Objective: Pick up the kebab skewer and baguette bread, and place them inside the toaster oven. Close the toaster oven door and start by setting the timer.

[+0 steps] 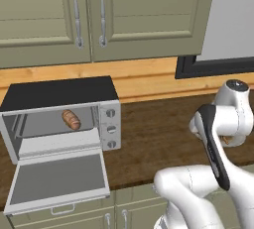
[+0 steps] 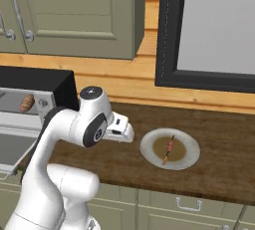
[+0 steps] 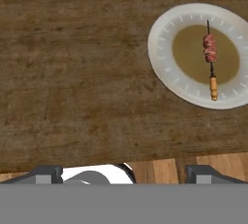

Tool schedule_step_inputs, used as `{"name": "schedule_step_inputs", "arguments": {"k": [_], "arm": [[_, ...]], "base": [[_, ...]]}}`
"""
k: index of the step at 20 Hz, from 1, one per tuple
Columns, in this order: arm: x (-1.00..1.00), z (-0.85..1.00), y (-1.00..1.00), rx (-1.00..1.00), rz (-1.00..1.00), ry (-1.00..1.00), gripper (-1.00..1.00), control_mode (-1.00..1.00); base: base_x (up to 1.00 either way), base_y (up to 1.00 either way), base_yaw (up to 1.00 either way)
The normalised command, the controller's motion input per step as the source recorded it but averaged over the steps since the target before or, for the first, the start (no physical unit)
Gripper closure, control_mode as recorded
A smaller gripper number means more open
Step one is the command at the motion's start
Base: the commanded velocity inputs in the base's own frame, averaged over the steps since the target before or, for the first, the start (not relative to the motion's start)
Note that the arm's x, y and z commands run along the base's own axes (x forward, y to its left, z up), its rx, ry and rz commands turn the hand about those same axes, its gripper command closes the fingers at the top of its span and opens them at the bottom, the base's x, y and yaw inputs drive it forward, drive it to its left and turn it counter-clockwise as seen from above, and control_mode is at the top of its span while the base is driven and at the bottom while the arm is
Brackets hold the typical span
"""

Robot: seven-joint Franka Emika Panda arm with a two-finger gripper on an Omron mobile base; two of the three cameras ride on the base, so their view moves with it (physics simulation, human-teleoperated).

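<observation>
The kebab skewer (image 3: 210, 58) (image 2: 169, 150) lies on a white plate (image 3: 160, 48) (image 2: 147, 149) with a brown centre, on the dark wood counter. My gripper (image 3: 126, 174) hovers over the counter to the left of the plate, open wide, nothing between its fingertips (image 3: 46, 173). The baguette bread (image 1: 71, 119) (image 2: 26, 103) rests on the rack inside the toaster oven (image 1: 59, 91). The toaster oven door (image 1: 57, 178) is folded down, open, its bar handle at the front edge.
Three round knobs (image 1: 111, 129) run down the oven's right side. Green wall cabinets (image 1: 99, 15) hang above. A dark-framed window (image 2: 209, 25) sits behind the plate. Bare counter (image 1: 149, 139) lies between oven and plate.
</observation>
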Motion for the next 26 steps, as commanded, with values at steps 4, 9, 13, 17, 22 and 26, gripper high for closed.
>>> {"name": "schedule_step_inputs", "arguments": {"k": [4,9,13,17,22,26], "arm": [[0.00,0.00,-0.57,0.00,0.00,0.01,-1.00,-1.00],[0.02,-0.14,-0.48,0.00,0.00,0.01,-1.00,-1.00],[0.00,-0.23,-0.59,0.01,0.00,0.00,-1.00,-1.00],[0.14,-0.30,-0.56,0.04,0.00,0.01,-1.00,-1.00],[0.34,-0.29,-0.52,0.00,0.00,0.01,-1.00,-1.00],[0.40,-0.16,-0.32,0.00,0.00,0.05,-1.00,-1.00]], "base": [[0.00,0.00,0.00],[0.00,0.00,0.00],[0.00,0.00,0.00],[0.00,0.00,0.00],[0.00,0.00,0.00],[0.00,0.00,0.00]]}}
